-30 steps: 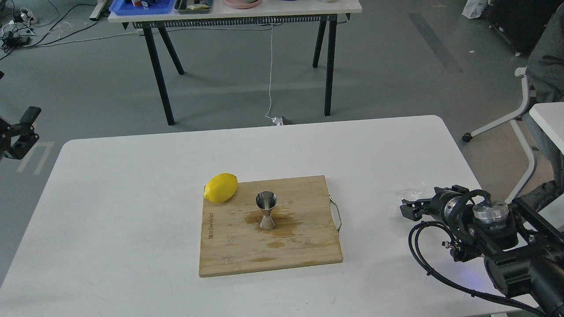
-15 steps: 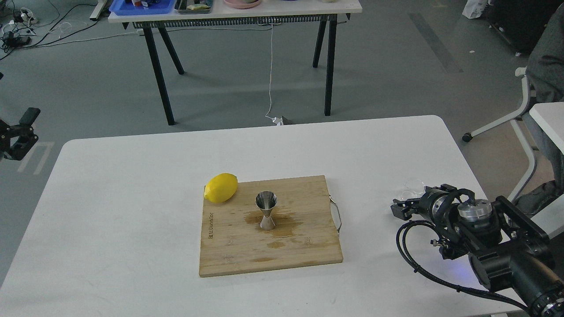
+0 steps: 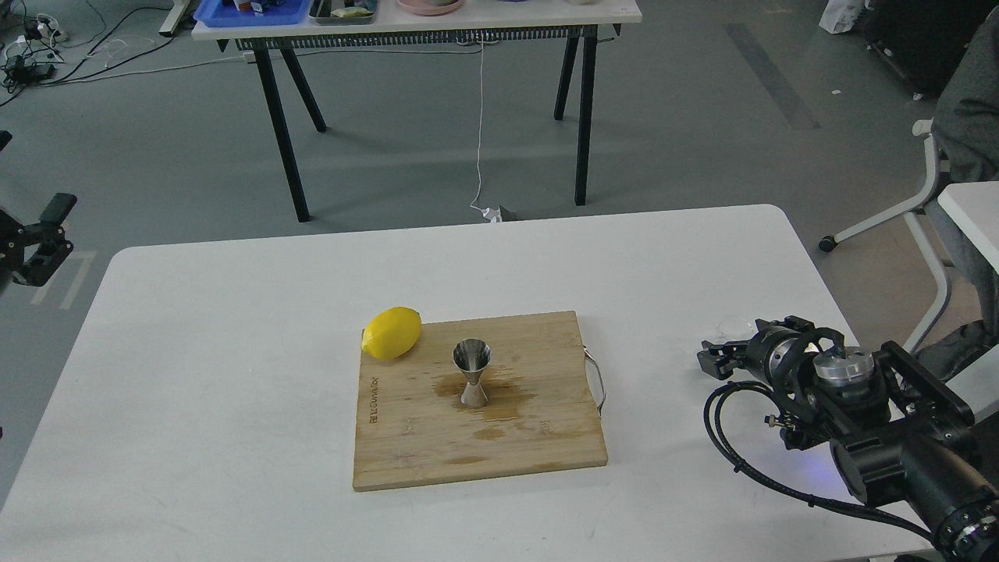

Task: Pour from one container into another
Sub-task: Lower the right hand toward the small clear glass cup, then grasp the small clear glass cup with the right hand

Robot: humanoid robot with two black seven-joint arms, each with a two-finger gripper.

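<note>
The steel jigger (image 3: 472,373) stands upright on the wooden cutting board (image 3: 538,437), in a brown wet patch. The clear glass cup (image 3: 733,325) sits on the white table near the right edge, mostly hidden behind my right arm. My right gripper (image 3: 713,360) lies low over the table just in front and left of the cup; it is dark, and I cannot make out whether it touches the cup. My left gripper (image 3: 43,238) hangs off the table's left side, open and holding nothing.
A yellow lemon (image 3: 392,332) rests on the board's far left corner. The board has a metal handle (image 3: 597,381) on its right side. A second table (image 3: 414,19) with trays stands beyond. A chair (image 3: 929,203) is at the right.
My right arm has drawn in to the left and its gripper has moved slightly toward the cup, which now shows less. The left gripper has hardly moved. The jigger and lemon have not moved.
</note>
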